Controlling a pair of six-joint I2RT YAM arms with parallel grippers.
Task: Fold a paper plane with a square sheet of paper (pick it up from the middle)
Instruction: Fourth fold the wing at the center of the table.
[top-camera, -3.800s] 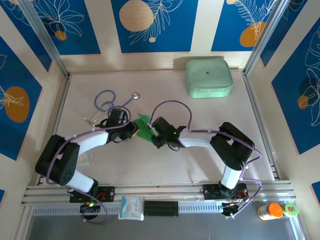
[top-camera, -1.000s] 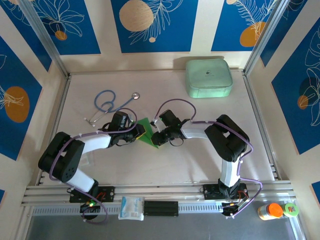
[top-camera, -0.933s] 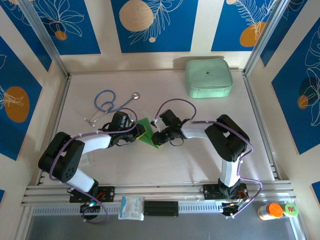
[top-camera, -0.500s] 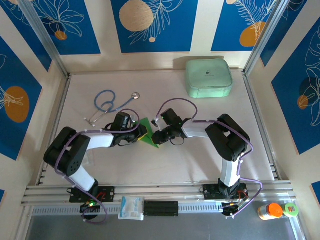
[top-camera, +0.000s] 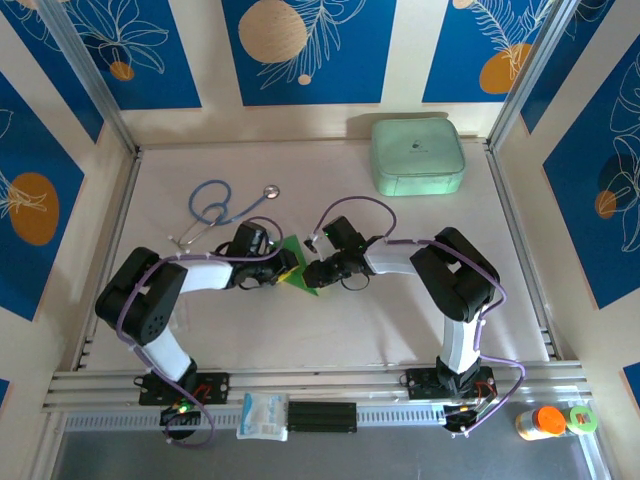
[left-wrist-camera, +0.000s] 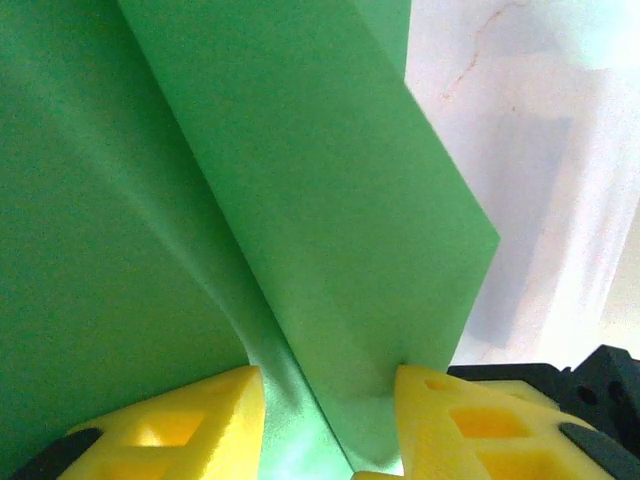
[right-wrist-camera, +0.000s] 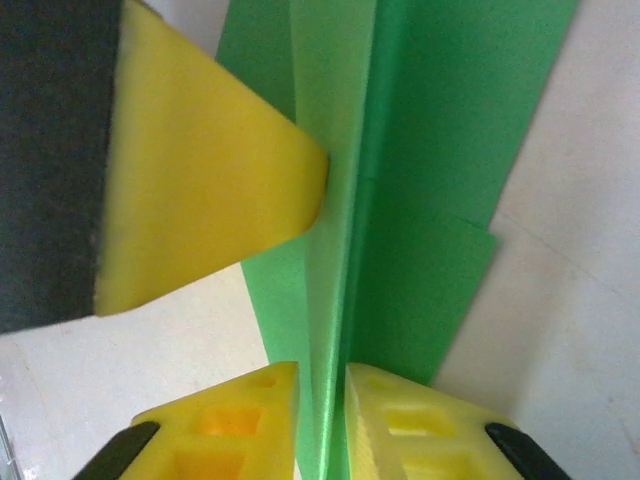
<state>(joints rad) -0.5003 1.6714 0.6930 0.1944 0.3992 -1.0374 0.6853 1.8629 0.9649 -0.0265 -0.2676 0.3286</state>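
The square sheet of paper (top-camera: 292, 247), already creased into a narrower shape with a raised centre ridge, lies near the middle of the table (top-camera: 420, 310), a little toward its left edge, and both arms meet over it. Our right gripper (right-wrist-camera: 322, 378) has its 2 pads drawn close on either side of that ridge and looks to be pinching it, though the close view leaves us unsure how firmly. Our left gripper (left-wrist-camera: 325, 375) stands spread, with a folded flap rising between its 2 pads but not clamped. We judge the step in hand to be sharpening the centre crease and setting a wing. To do it well, we anchor the ridge low against the table with the right, close the left squarely across the flap's fold line, and press along it evenly, so that the 2 layers line up and the thin paper neither tears nor skews
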